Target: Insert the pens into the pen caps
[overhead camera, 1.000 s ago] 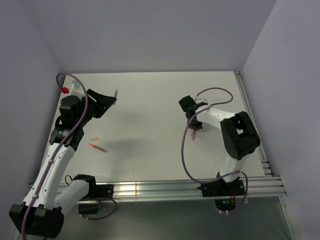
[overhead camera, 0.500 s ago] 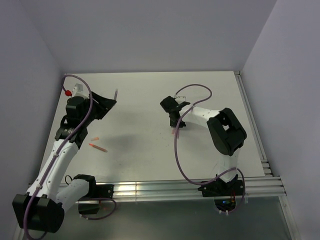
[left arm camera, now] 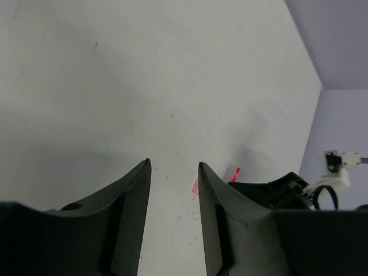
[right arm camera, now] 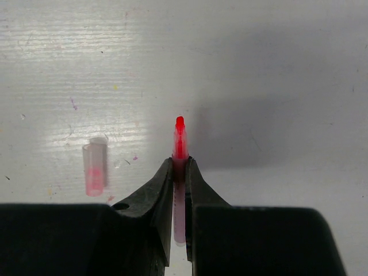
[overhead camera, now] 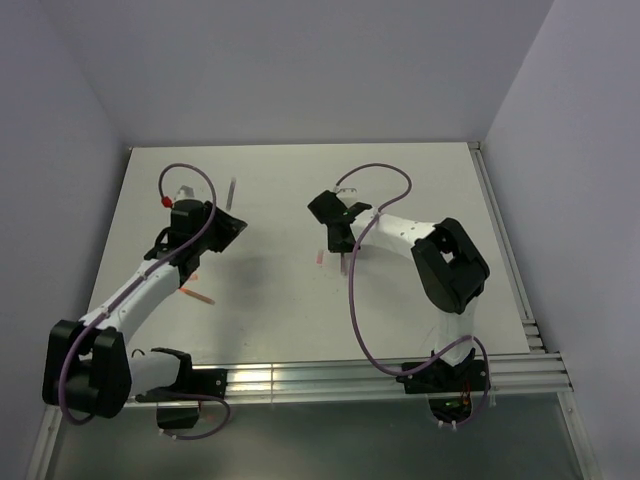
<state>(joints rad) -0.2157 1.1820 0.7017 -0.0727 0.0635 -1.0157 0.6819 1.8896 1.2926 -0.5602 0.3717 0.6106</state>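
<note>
My right gripper (right arm camera: 179, 163) is shut on a red-orange pen (right arm camera: 180, 141), whose red tip sticks out past the fingertips just above the table. A pale pinkish pen cap (right arm camera: 94, 168) lies on the table a little to the left of that tip, apart from it; from above, the cap (overhead camera: 319, 257) is next to the right gripper (overhead camera: 337, 238). My left gripper (left arm camera: 173, 167) is open with only bare table between its fingers, facing the cap (left arm camera: 195, 186) and the pen's tip (left arm camera: 235, 174). Another red-orange pen (overhead camera: 197, 297) lies at the near left.
A thin greyish stick (overhead camera: 232, 188) lies at the back left; I cannot tell whether it is a pen or a cap. Purple cables (overhead camera: 352, 290) loop off both arms. Walls close in the table on three sides, and a metal rail (overhead camera: 300, 378) runs along the near edge.
My right gripper has carried the pen leftward, and the pink cap has shifted left too. My left arm has come down toward the table, its jaws slightly narrower.
</note>
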